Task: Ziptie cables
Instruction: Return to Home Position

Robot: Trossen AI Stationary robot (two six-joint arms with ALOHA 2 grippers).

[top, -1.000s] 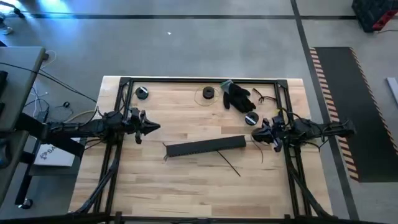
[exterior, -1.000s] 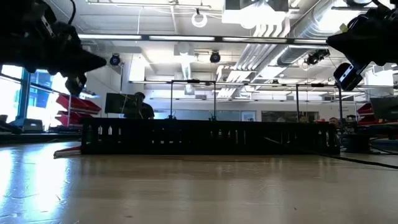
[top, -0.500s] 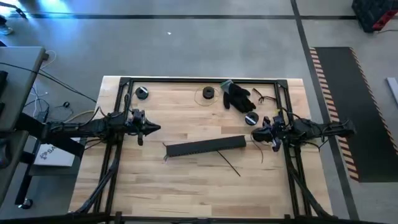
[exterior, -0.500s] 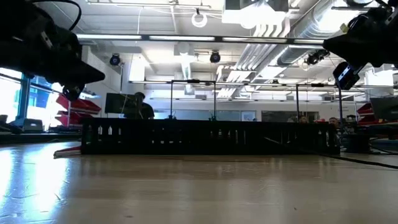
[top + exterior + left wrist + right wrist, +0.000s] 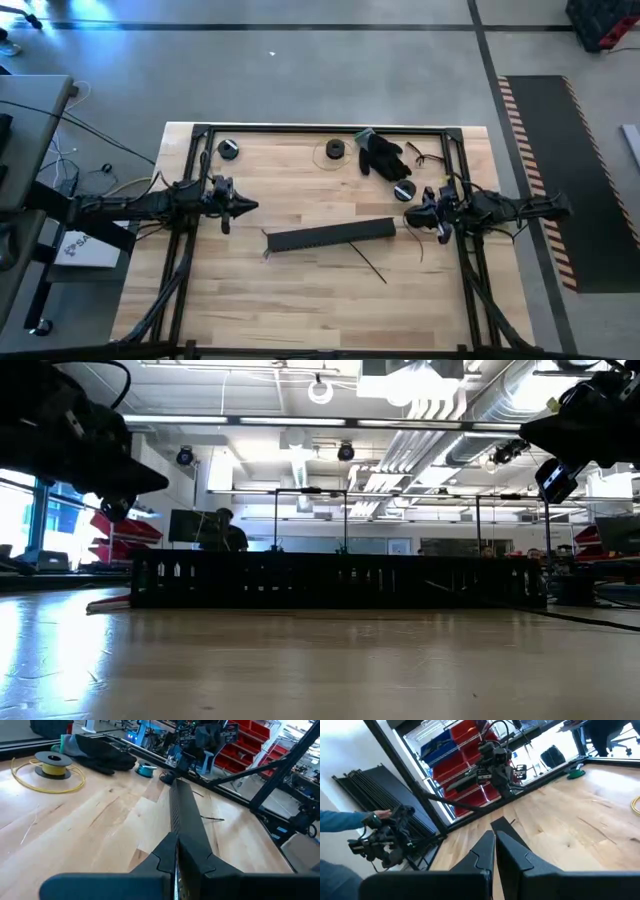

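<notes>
— Where does the ziptie (image 5: 368, 263) lie?

— Seen from above, flat on the wooden table (image 5: 300, 310), a little right of the frame's centre. It runs on a slant from just under the right half of the black duct (image 5: 330, 236) down toward the lower right. Its upper end is close to the duct's edge; I cannot tell whether they touch.

— And against the claws?

— The right gripper (image 5: 410, 214) hangs at centre right, above and to the right of the ziptie and apart from it, just off the duct's right end. The left gripper (image 5: 243, 206) sits at centre left, well apart from the ziptie, with the duct's left part between them.

— Are the fingers holding anything?

— No. In each wrist view the two dark fingers are pressed together with nothing between them.

— What else is on the table?

— A black glove (image 5: 383, 155) and a spool of yellow wire (image 5: 333, 150) near the top edge, above the duct.
</notes>
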